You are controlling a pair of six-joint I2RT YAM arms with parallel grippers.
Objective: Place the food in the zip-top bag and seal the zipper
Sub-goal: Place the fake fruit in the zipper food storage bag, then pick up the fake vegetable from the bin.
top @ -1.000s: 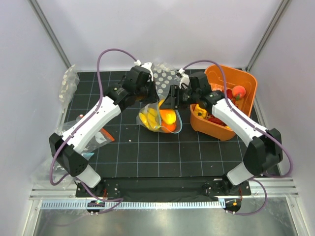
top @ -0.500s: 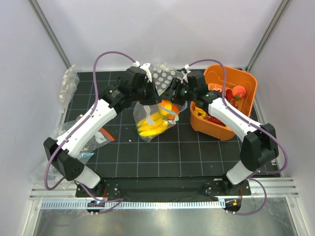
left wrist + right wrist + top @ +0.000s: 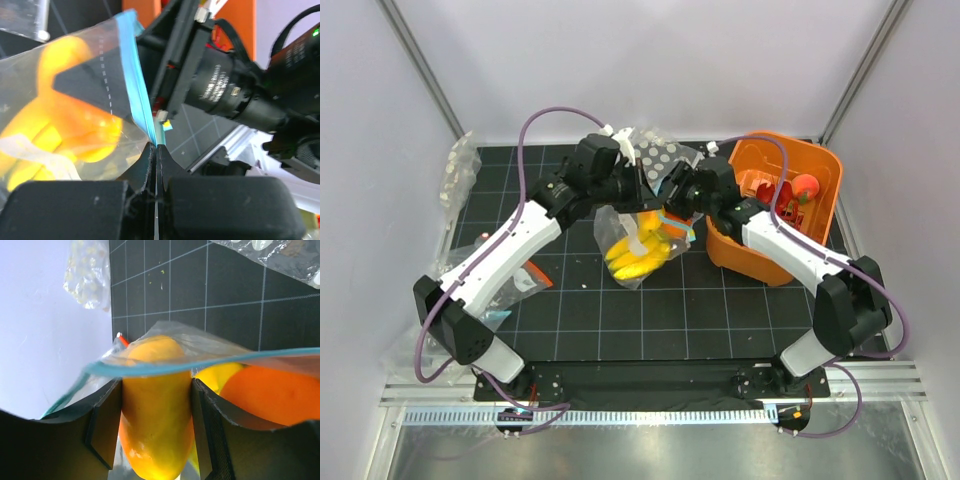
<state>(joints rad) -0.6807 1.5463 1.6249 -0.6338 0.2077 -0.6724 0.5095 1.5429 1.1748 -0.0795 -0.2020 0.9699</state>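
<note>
Middle of the black grid mat (image 3: 720, 320); zip-top bag (image 3: 620, 235) held up by its mouth between both arms; bottom touching the mat or not, hard to call from above. Left gripper (image 3: 156, 152) clamped flat on the zipper (image 3: 134, 75), fingers pressed together with only the teal strip between them, right at its lower end; strip running up and away from the pinch, clear film spreading off to its left; behind that film a yellow-orange bulk, too close to sort piece from piece. Across to the right gripper (image 3: 156, 425): spread just wide enough for the mango piece (image 3: 155, 405) and squeezing it on both flanks, dark fingers (image 3: 102, 425) hard against the skin; teal lip of the bag arched across the front of the mango; orange (image 3: 275, 395) just beside it on the right, behind the same lip; a sliver of yellow between the two. From above, banana bunch (image 3: 640, 250) low in the bag, bright yellow; both grippers up at the mouth, nearly nose to nose. Orange bin (image 3: 820, 165) just right of the action, red pieces inside; dotted bag (image 3: 658, 158) lying behind the grippers; crinkled clear bag (image 3: 458, 175) well off at the far-left edge.
</note>
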